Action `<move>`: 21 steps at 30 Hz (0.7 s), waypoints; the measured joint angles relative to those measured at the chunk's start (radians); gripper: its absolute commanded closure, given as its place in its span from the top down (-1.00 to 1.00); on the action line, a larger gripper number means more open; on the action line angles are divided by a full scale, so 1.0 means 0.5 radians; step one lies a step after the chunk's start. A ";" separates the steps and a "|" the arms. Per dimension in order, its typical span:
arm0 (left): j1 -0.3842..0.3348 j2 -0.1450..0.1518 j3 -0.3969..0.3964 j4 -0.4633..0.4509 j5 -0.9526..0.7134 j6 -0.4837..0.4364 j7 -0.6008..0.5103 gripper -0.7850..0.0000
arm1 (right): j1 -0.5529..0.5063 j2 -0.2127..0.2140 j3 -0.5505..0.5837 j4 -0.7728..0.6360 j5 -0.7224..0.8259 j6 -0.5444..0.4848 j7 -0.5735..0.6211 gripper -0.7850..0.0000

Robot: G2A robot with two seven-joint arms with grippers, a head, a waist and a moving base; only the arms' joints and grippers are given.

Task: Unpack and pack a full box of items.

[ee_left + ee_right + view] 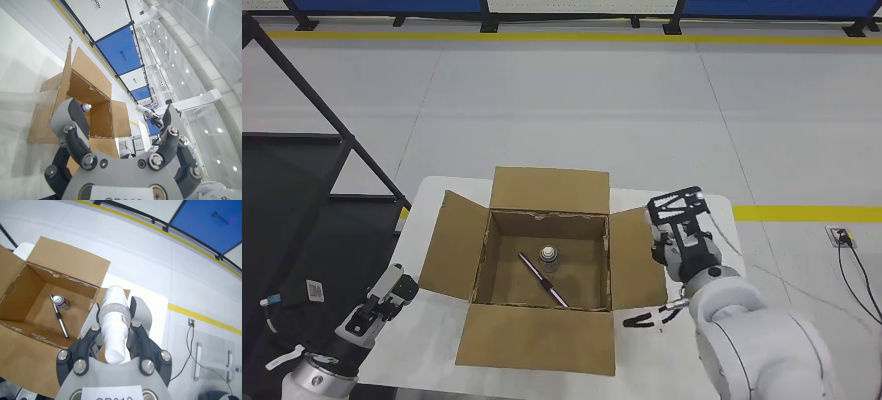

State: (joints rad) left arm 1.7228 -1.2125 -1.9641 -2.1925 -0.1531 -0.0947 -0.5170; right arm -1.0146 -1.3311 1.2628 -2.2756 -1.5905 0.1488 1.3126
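Note:
An open cardboard box [547,345] stands in the middle of the white table [432,205], all flaps folded out. On its floor stands a blue spray can [550,257] with a white cap, next to a slim metal rod [544,279]; both also show in the right wrist view, the spray can [60,302] and the rod [60,321]. My right gripper [115,306] is shut on a white bottle [114,317], held above the table just right of the box's right flap [634,262]. My left gripper [121,106] is open and holds nothing, low at the table's front left corner [392,290].
A black metal rack [302,220] stands left of the table. A wall socket with a cable [847,250] lies on the floor at the right. Yellow floor tape [802,213] runs behind the table's right side.

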 measured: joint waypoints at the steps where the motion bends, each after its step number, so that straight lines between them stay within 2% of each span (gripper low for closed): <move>1: 0.000 0.000 0.000 0.000 0.000 0.000 0.000 1.00 | -0.037 0.004 0.061 -0.003 0.011 -0.004 0.016 -1.00; 4: 0.000 0.000 0.000 0.000 0.000 0.000 0.000 1.00 | -0.128 0.013 0.244 0.090 0.078 -0.020 0.065 -1.00; 8: 0.000 0.000 0.000 0.000 0.000 0.000 0.000 1.00 | -0.166 0.021 0.425 0.400 0.209 -0.070 0.078 -1.00; 16: 0.000 0.000 0.000 0.000 0.000 0.000 0.000 1.00 | -0.117 0.032 0.554 0.947 0.352 -0.157 -0.053 -1.00; 21: 0.000 0.000 0.000 0.000 0.000 0.000 0.000 1.00 | -0.017 0.036 0.552 1.191 0.455 -0.245 -0.015 -1.00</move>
State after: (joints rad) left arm 1.7228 -1.2125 -1.9641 -2.1925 -0.1531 -0.0947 -0.5170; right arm -1.0230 -1.3131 1.5388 -1.6803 -1.3628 0.0261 1.3051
